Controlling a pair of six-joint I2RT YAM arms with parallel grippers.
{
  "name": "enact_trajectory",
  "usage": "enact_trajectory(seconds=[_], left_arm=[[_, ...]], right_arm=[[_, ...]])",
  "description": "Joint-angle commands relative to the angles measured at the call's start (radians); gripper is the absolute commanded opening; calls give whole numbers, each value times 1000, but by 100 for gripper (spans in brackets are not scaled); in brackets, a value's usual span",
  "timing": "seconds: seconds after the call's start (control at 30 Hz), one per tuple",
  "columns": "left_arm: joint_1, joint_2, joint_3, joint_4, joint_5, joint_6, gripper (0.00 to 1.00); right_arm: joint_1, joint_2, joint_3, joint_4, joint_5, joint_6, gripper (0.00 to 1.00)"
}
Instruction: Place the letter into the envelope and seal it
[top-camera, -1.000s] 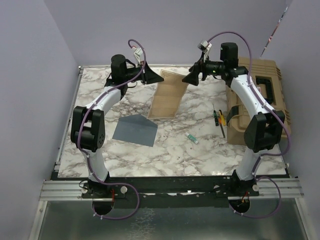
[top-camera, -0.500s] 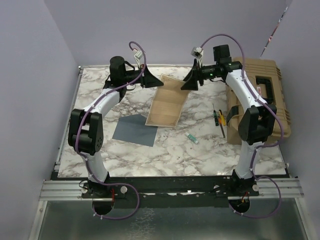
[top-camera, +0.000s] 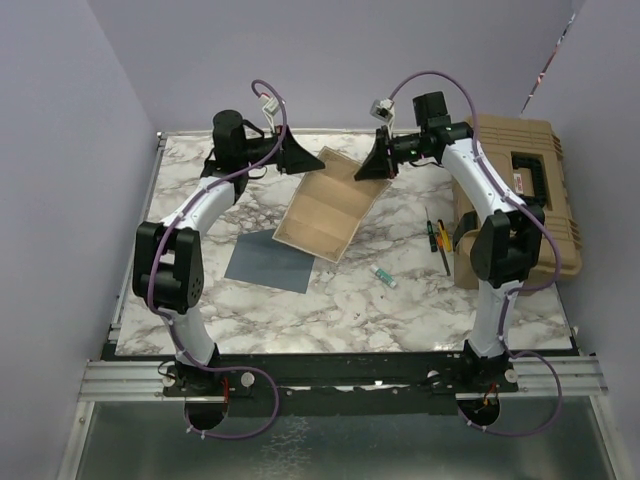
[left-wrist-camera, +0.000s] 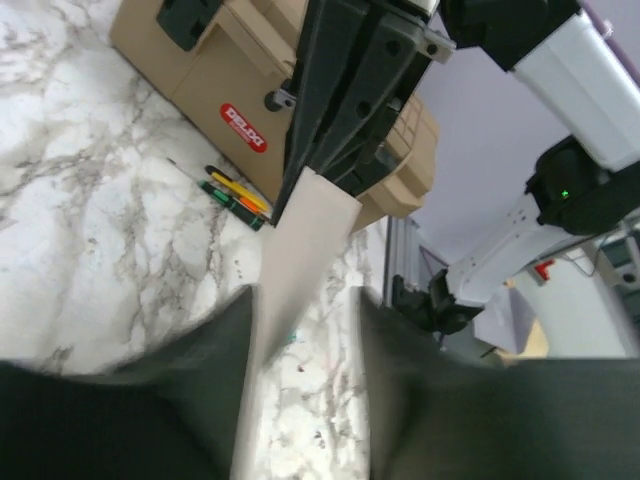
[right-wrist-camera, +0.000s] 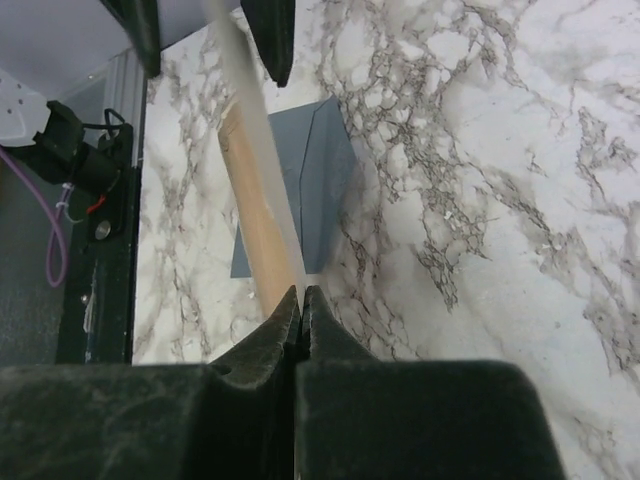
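The letter (top-camera: 322, 215) is tan with a paler cream border. The envelope (top-camera: 268, 262) is plain slate blue-grey. The table (top-camera: 400, 300) is white marble with grey veining. The toolbox (top-camera: 520, 190) is tan with black latches and a red label (left-wrist-camera: 244, 113). The left arm (top-camera: 205, 205) and right arm (top-camera: 490, 185) are white with black joints and purple cables (top-camera: 265, 100). The walls (top-camera: 330, 60) are pale lavender.

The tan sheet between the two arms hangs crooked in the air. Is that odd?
Only that. The letter slants in mid-air, pinched at a far corner by the right gripper, with the left gripper at its other far corner. Its low end overlaps the envelope in the top view. No tear shows.
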Motion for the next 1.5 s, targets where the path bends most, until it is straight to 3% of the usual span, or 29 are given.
enact_trajectory(seconds=[0.0, 0.07, 0.13, 0.47, 0.53, 0.73, 0.83, 1.0, 1.17, 1.3, 1.47], left_arm=[[49, -38, -20, 6, -51, 7, 65], [61, -58, -58, 5, -85, 37, 78], [61, -69, -93, 1, -117, 61, 83], [44, -44, -143, -2, -169, 95, 81], [39, -36, -129, -3, -159, 96, 71], [31, -37, -133, -3, -76, 95, 17], [31, -46, -149, -2, -52, 94, 1], [28, -58, -144, -4, -110, 73, 0], [19, -51, -119, -3, -308, -87, 0], [-8, -47, -108, 17, -405, -207, 0], [-21, -29, -84, 65, -384, -263, 0]], right_arm=[[-1, -81, -8, -4, 75, -2, 0], [-1, -117, -24, -5, 96, 0, 0], [-2, -152, -37, -3, 116, 7, 0], [-1, -223, 30, -64, 100, 20, 0], [-1, -230, 26, -60, 108, 29, 0], [-1, -264, -4, -11, 155, 74, 0], [-1, -282, -18, 16, 180, 91, 0], [-1, -307, -40, 29, 150, 102, 0], [0, -320, -103, 49, 21, 176, 2], [25, -299, -151, 45, -29, 219, 20], [67, -292, -180, 23, -17, 206, 46]])
